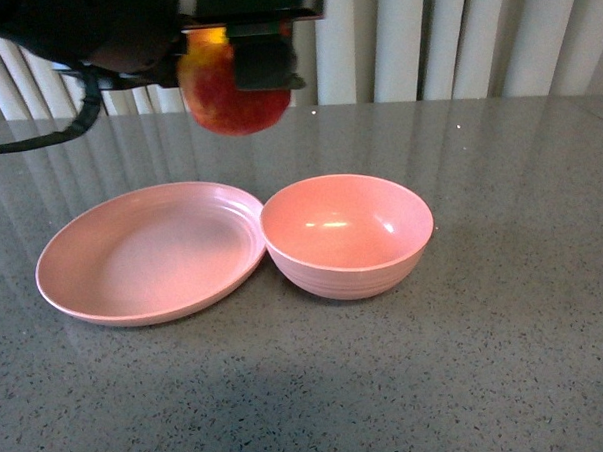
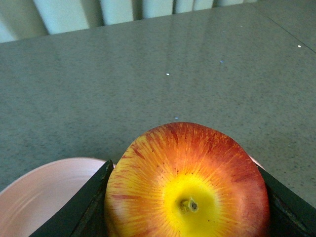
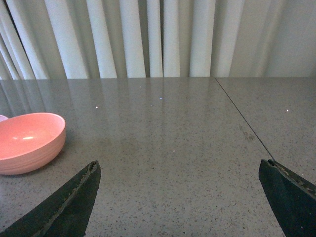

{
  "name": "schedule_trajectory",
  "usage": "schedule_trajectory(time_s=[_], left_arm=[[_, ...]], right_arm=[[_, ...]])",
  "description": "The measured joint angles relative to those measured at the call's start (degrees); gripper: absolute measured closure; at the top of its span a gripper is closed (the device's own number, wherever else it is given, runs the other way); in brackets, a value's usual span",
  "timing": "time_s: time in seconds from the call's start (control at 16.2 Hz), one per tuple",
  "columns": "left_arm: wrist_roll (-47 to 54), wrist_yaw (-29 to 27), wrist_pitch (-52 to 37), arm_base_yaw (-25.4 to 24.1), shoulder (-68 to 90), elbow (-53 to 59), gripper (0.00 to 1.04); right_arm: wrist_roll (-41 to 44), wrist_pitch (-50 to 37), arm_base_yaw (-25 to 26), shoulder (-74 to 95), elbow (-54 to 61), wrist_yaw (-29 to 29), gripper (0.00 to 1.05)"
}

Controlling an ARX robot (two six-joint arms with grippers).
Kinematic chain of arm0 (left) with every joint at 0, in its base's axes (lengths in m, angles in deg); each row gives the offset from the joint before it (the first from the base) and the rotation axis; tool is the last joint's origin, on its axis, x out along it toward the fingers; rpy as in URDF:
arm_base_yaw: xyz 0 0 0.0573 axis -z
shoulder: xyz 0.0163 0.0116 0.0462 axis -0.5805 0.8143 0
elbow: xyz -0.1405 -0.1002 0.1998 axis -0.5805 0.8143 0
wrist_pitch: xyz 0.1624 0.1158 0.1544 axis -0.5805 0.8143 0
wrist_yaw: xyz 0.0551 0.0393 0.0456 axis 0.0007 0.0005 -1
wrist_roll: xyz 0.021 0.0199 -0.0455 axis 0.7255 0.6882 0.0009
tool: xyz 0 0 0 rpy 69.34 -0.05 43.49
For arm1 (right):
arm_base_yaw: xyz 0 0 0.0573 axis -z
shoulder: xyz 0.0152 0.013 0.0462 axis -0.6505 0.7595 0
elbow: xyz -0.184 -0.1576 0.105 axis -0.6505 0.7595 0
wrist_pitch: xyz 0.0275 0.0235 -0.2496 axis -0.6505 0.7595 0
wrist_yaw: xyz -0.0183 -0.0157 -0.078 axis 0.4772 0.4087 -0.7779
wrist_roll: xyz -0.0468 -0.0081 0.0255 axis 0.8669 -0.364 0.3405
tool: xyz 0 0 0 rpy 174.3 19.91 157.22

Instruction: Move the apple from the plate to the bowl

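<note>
Your left gripper point(image 1: 237, 71) has the apple point(image 1: 231, 97) pinched between its 2 fingers, up in the air above the plate's point(image 1: 133, 258) right side (the bowl point(image 1: 347, 234) touches that edge). The right gripper point(image 3: 177, 207) is spread wide.

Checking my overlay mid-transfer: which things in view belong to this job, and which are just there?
In the job: apple, held up by the left gripper; empty plate; empty bowl beside it.
Just there: right gripper, open; grey table; white curtain behind; black cable.
</note>
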State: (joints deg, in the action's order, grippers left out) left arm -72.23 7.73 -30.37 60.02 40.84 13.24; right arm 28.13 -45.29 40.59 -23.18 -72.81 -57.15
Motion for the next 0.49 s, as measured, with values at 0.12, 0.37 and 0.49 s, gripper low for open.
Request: schedule_trajectory(time_s=[0.12,0.37,0.49], left_arm=[[-1.3,-0.3,0.2,3.2,3.3,-1.8,0.36],[-3.0,-0.7,0.4,7.0,9.9,-3.6,0.36],[-3.5,-0.8,0.2,7.4,12.1,-4.5,0.36]], right_arm=[[0.0,0.0,0.0,0.0,0.0,0.0,0.07],[0.0,0.0,0.0,0.0,0.0,0.0,0.07],[0.0,0.0,0.0,0.0,0.0,0.0,0.07]])
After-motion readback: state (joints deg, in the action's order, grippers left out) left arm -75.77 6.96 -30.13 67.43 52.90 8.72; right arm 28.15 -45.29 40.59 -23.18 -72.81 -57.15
